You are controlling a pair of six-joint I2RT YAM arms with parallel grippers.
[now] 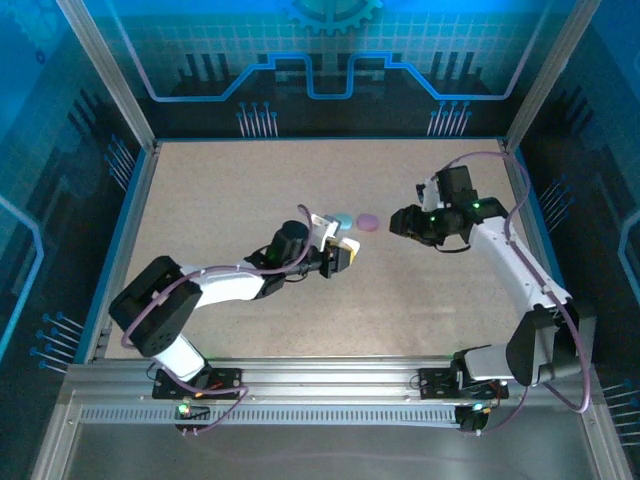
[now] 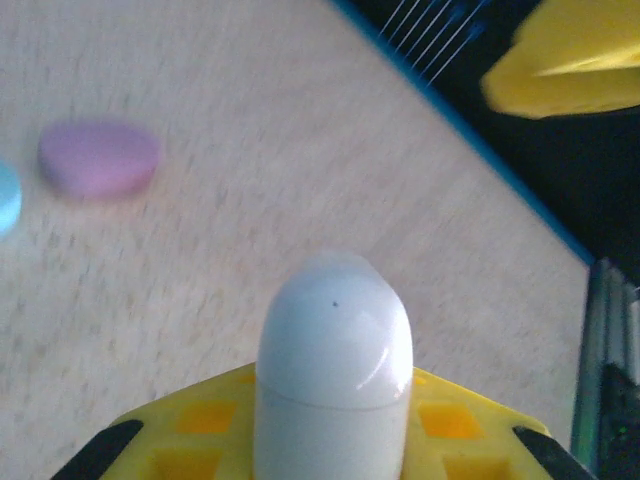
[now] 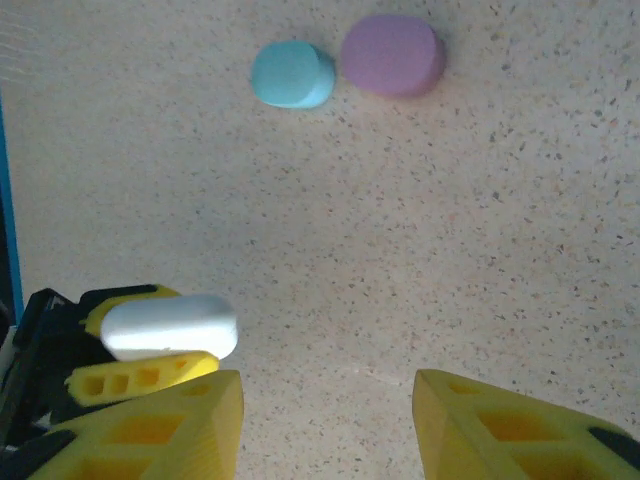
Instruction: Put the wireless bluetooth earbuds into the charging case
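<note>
We seem to be at the opening step: our left claw point(image 1: 345, 253) is clenched on the closed white case point(image 3: 170, 328), whose rounded end pokes out past the grip. Our right claw point(image 3: 328, 385) hangs spread and empty, with the case near on its left. Next it likely must lift the lid point(image 2: 335, 310), which wants a fine pinch.

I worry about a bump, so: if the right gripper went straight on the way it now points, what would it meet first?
Probably the bare tabletop: the right gripper, jaws open, tilts down toward it. Further along that line lies the purple case. Depth is unclear, so this is a guess.
</note>
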